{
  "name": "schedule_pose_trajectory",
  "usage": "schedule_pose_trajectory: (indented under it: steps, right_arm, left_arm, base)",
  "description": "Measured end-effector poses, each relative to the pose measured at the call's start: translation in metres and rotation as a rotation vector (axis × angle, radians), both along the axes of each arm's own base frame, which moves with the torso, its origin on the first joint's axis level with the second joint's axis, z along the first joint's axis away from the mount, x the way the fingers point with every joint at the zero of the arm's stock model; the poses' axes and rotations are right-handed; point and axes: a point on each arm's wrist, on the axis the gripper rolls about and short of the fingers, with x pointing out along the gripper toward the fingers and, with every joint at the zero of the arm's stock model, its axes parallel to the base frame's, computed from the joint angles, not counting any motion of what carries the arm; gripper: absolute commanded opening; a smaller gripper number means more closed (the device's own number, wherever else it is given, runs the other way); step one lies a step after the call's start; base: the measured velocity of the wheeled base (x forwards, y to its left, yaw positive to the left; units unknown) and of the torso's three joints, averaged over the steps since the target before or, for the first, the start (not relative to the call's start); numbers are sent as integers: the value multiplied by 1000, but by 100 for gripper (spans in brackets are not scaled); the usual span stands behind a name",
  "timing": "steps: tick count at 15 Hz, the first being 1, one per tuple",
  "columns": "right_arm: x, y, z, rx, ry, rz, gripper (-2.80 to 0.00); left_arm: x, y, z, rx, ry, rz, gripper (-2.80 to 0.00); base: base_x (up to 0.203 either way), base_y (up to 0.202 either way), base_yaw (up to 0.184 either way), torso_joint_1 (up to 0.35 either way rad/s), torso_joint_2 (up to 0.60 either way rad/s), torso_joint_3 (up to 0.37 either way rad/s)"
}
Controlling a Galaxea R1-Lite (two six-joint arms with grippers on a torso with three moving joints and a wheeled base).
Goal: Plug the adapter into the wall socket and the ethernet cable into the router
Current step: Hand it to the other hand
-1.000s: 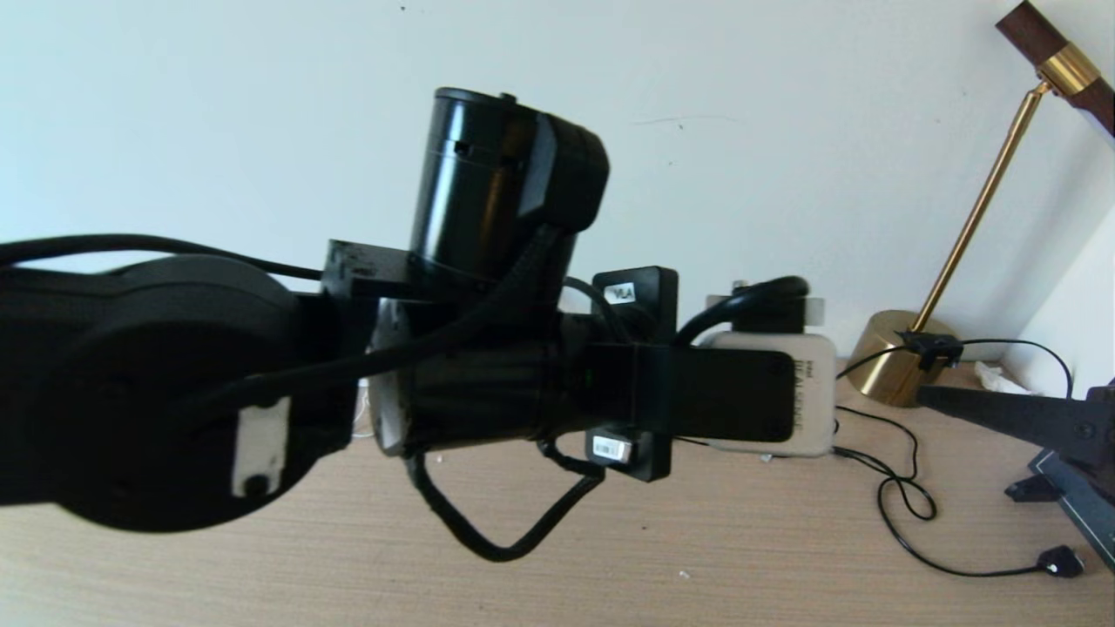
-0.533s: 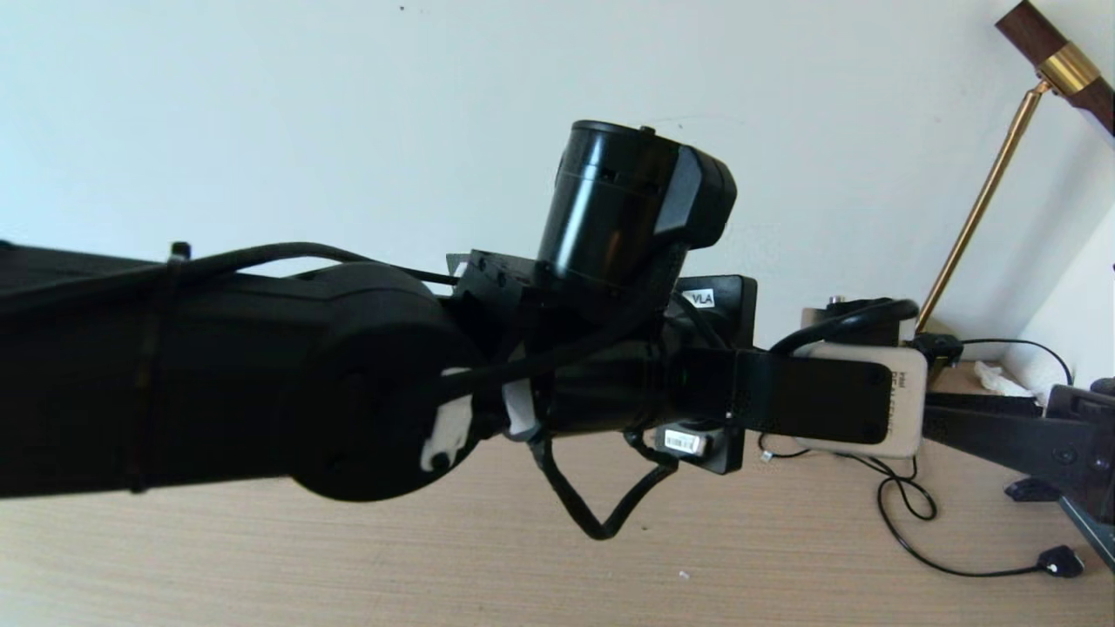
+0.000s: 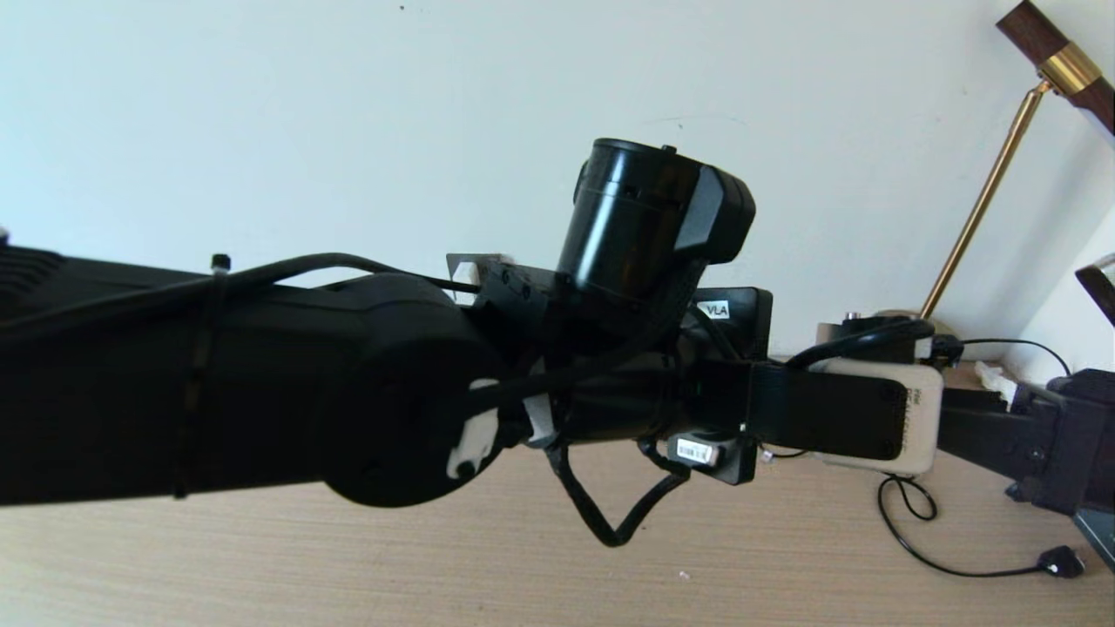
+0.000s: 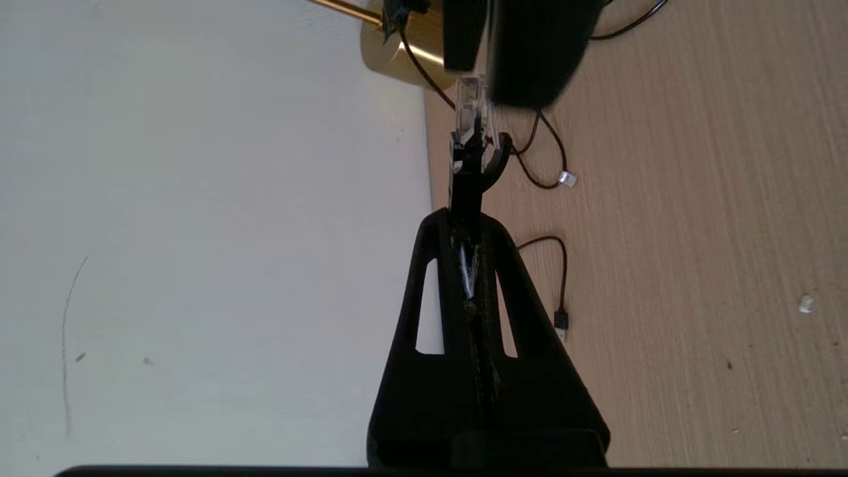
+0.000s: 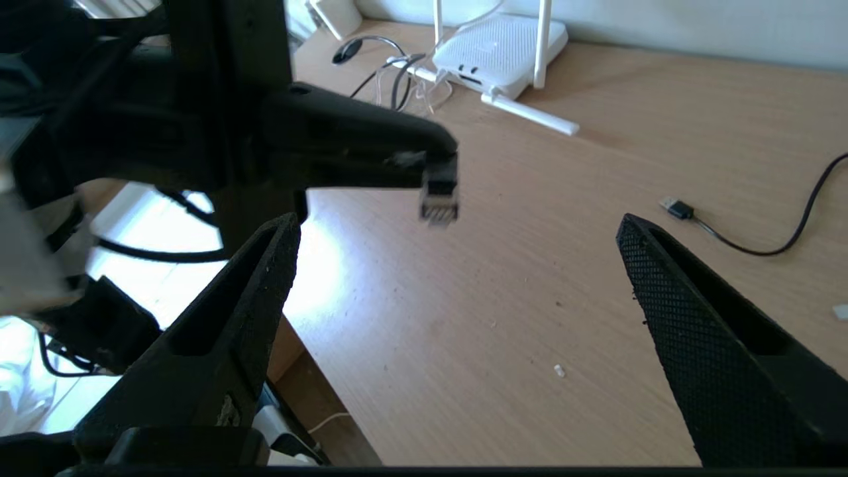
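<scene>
The left gripper (image 4: 469, 165) is up off the desk (image 3: 348, 557), arm stretched across the head view toward the right side, and its jaws are clenched on the ethernet cable (image 4: 470, 149). The black boot is pinched at the fingertips with the clear clip plug poking out beyond them. From the right wrist view that plug (image 5: 438, 199) hangs in mid-air over the desk, pointing down, touching nothing.

The right gripper (image 5: 457, 311) waits just beside it, jaws spread wide and empty, the plug sitting in the space ahead of them. It looks like a handover or a regrip is being set up, though that is only my read.

The router (image 5: 503, 50) sits well apart, at the back of the desk by the wall, antennas up, one antenna lying flat on the wood. Its port row faces this way with other cords already bunched there. The adapter and the socket I cannot pick out here, so whether that half is done I cannot tell.

So we are in the ethernet step, with the cable carried and not yet plugged. The next move calls for the right gripper to close on the plug and the left to let go; after that comes bringing the plug to the port row, squaring it with a free port with the clip on the correct side, then pushing straight in. The crowded cords could foul the approach.
</scene>
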Motion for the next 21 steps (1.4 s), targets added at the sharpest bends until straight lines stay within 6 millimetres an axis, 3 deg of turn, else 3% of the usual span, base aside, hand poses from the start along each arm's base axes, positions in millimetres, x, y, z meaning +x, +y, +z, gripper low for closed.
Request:
schedule_pose_trajectory:
  steps: [12, 13, 21]
  right_arm:
    - [4, 2, -2, -5, 11, 3, 0]
    - [4, 2, -2, -3, 6, 3, -280]
    - [2, 7, -3, -1, 9, 35, -280]
  left_arm:
    - [-7, -4, 0, -1, -1, -20, -280]
    - [-8, -4, 0, -1, -1, -21, -280]
    - [-10, -6, 0, 1, 0, -29, -280]
  base:
    - [0, 0, 0, 0, 0, 0]
    - [0, 0, 0, 0, 0, 0]
    - [0, 0, 0, 0, 0, 0]
